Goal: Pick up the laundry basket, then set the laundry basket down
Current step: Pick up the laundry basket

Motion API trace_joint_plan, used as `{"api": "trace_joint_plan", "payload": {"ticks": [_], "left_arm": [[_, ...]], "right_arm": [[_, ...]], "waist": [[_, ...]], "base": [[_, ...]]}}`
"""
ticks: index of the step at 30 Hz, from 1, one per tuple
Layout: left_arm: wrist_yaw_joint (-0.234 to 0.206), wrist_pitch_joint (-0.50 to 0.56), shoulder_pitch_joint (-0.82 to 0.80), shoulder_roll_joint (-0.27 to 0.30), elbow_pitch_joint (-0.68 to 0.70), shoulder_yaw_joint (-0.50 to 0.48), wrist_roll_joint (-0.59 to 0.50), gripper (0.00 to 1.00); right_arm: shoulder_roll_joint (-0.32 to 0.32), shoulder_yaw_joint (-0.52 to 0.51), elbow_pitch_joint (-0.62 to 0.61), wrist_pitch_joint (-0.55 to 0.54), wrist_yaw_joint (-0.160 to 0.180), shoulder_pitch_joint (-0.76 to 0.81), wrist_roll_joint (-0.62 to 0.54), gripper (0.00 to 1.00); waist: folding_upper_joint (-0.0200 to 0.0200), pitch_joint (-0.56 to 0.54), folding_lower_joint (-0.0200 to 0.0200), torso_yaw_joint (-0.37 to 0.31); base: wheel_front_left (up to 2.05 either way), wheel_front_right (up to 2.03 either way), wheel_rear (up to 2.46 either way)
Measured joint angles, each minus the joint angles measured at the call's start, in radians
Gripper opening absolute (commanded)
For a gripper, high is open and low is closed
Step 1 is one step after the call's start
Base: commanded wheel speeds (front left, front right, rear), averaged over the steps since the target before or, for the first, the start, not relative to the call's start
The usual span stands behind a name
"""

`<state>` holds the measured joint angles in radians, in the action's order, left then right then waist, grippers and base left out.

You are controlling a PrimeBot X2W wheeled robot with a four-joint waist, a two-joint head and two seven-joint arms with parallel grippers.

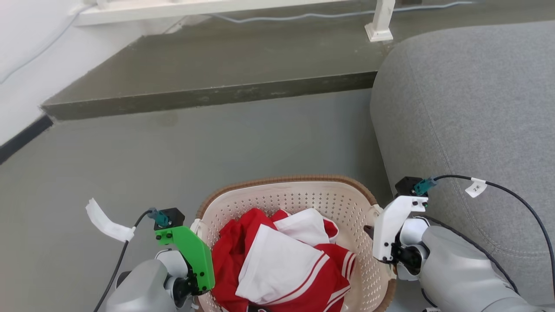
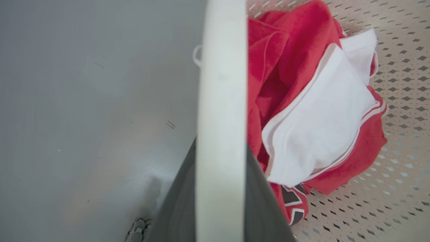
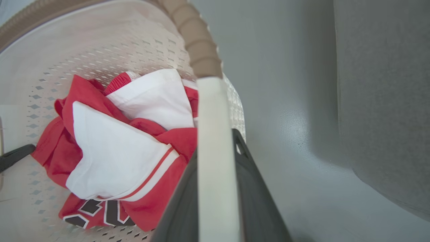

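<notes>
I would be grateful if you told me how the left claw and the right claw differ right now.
The left claw carries a green bracket; the right claw carries a white bracket. The left claw has bare floor beside it; the right claw sits next to the grey sofa. Each grips a white side handle of the laundry basket.

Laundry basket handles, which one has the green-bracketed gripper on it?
The left handle, in the left gripper; the right gripper's bracket is white, beside the grey sofa.
</notes>
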<state>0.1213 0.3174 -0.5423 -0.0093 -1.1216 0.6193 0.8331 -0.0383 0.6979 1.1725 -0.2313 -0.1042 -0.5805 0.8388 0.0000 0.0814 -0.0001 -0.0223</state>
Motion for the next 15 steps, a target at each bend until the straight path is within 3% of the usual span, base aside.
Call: {"api": "trace_joint_plan", "payload": {"ticks": [15], "left_arm": [[-0.035,0.039,0.014,0.006,0.024,0.034,0.025,0.00]], "right_arm": [[-0.007,0.022,-0.012,-0.034,0.001,0.012,0.019,0.00]], "waist": [[0.0000,-0.015,0.0000,0.000]], "base": [[0.00,0.00,0.00]]}}
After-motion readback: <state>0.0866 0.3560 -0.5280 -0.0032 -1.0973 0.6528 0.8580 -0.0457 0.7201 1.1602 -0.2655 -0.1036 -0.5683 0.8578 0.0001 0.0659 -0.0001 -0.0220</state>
